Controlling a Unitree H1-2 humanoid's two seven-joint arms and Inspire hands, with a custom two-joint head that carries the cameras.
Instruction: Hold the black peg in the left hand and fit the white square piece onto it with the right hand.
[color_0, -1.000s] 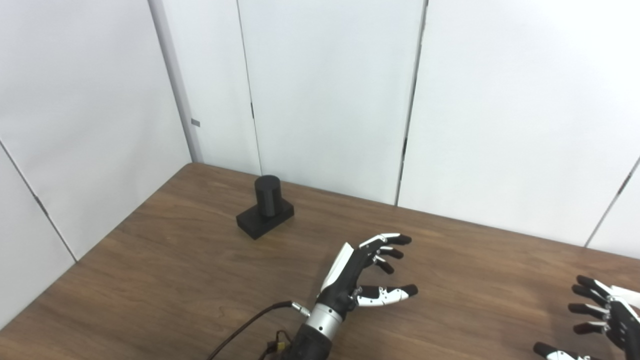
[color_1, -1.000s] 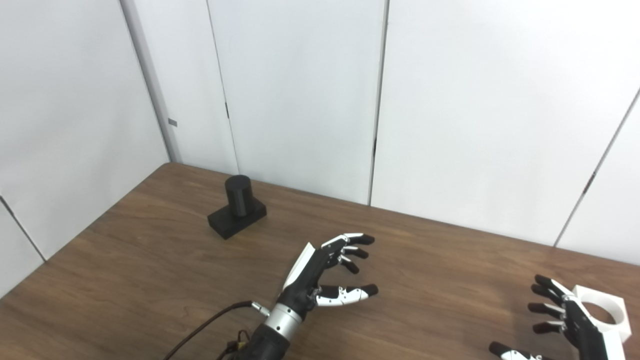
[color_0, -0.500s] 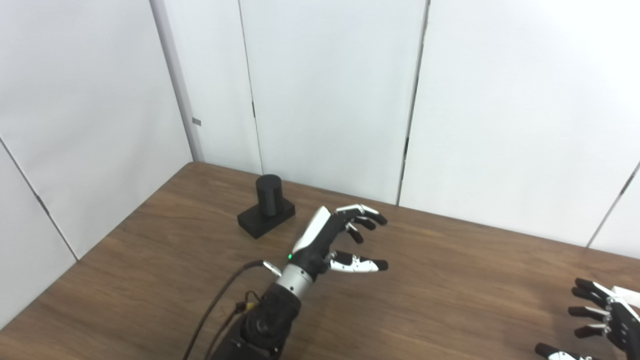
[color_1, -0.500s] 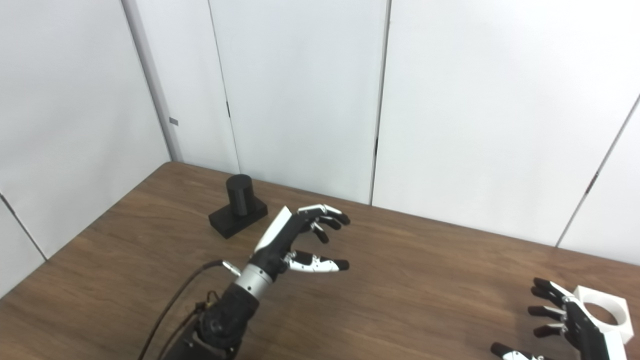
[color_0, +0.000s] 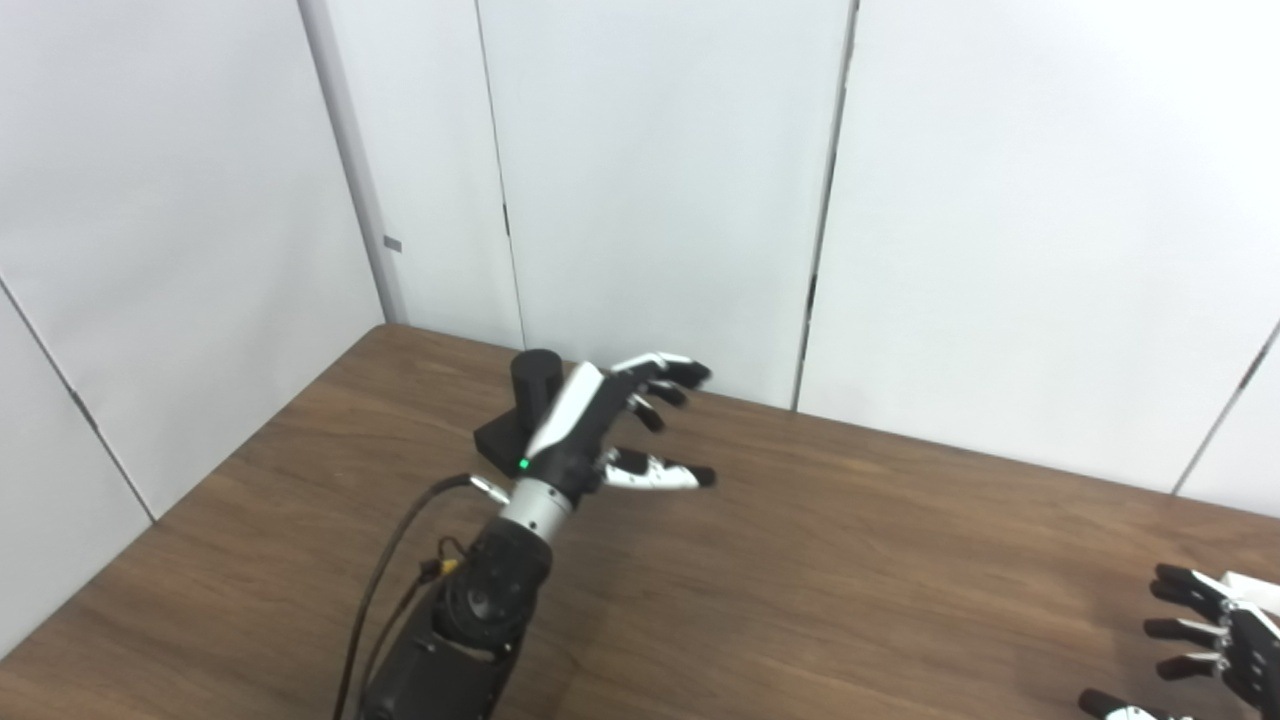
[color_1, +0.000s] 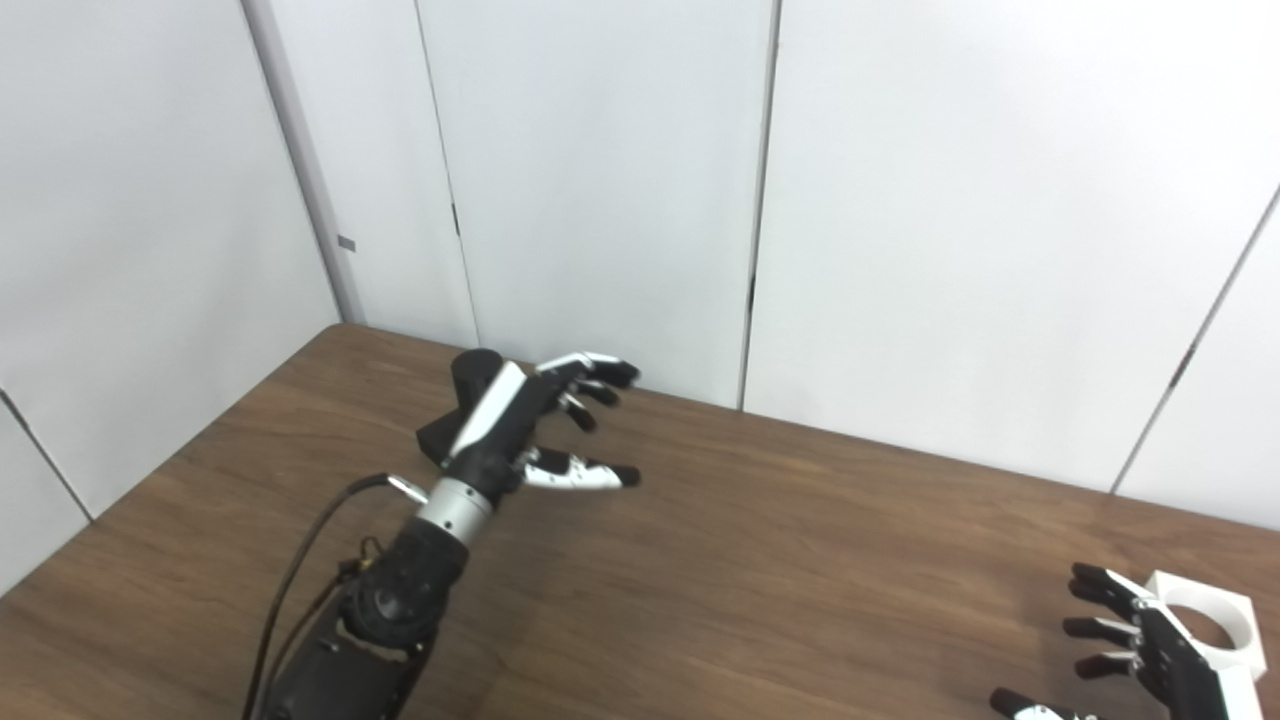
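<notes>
A matte black cylindrical peg (color_0: 536, 385) on a rectangular black base stands at the wooden bench's (color_0: 800, 560) far left, partly behind the left hand (color_0: 585, 430), whose fingers are spread, empty. The white square piece (color_1: 1205, 625) with a round hole lies at the right edge beside the right hand (color_1: 1140, 650), fingers apart.

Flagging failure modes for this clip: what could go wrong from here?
The open left hand is beside the black peg, fingers pointing past it; closing now might bump or tip it. The white square piece sits at the picture's right edge behind the open right hand, which might push it away.
</notes>
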